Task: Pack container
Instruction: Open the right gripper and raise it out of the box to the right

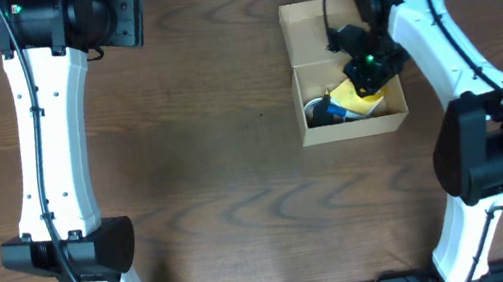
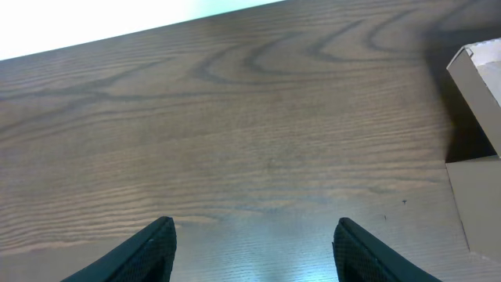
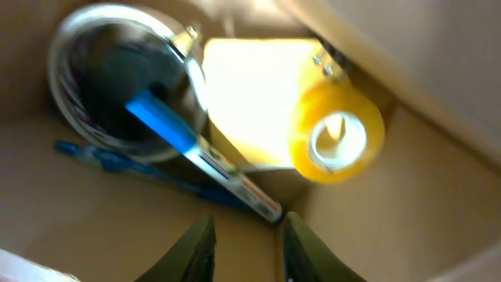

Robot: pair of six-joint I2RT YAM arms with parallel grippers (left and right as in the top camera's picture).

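Note:
The tan cardboard container (image 1: 309, 35) lies right of centre with its flap lid open toward the far side. Its edge also shows in the left wrist view (image 2: 479, 81). Inside it are a round metal tin (image 3: 86, 86), a blue marker (image 3: 196, 153), a blue pen (image 3: 117, 160), a yellow pad (image 3: 250, 94) and a yellow tape roll (image 3: 337, 135). My right gripper (image 3: 246, 223) is above the container (image 3: 117, 227), open and empty, with the marker's end below its fingertips. My left gripper (image 2: 254, 229) is open and empty above bare table at the far left (image 1: 124, 24).
The wooden table (image 1: 218, 187) has a white far edge (image 2: 117, 19). The container's inner walls (image 3: 438, 196) are below my right fingers.

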